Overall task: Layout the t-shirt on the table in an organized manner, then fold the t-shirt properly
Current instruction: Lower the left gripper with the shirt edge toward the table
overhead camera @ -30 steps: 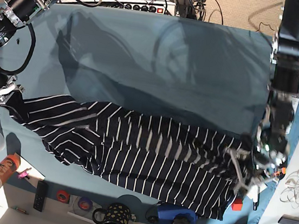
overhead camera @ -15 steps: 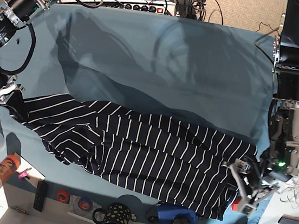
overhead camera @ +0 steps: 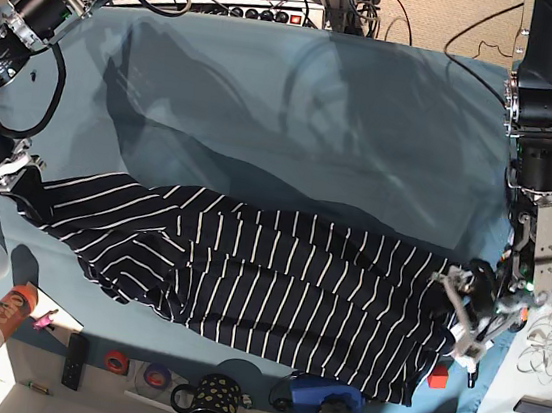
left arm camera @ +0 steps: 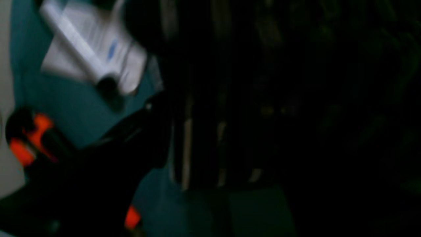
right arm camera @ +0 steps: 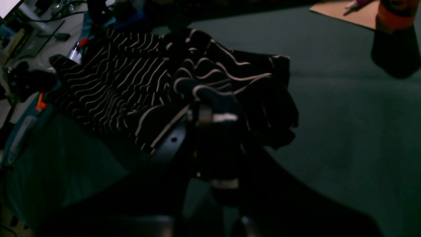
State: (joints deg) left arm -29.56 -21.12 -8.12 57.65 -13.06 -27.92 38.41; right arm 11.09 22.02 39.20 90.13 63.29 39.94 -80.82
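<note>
The right gripper (right arm camera: 210,115) pinches the dark white-striped t-shirt (overhead camera: 248,274); the left gripper (overhead camera: 469,316) gapes empty. Best grab that hem firmly, then stretch sideways.

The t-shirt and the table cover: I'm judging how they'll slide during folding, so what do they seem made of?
The t-shirt looks like thin, soft knit fabric, matte dark navy or black with white stripes: it drapes and bunches into loose folds. The table is covered in plain teal cloth, matte, lying flat with shallow creases. The exact fibre of either cannot be told.
</note>
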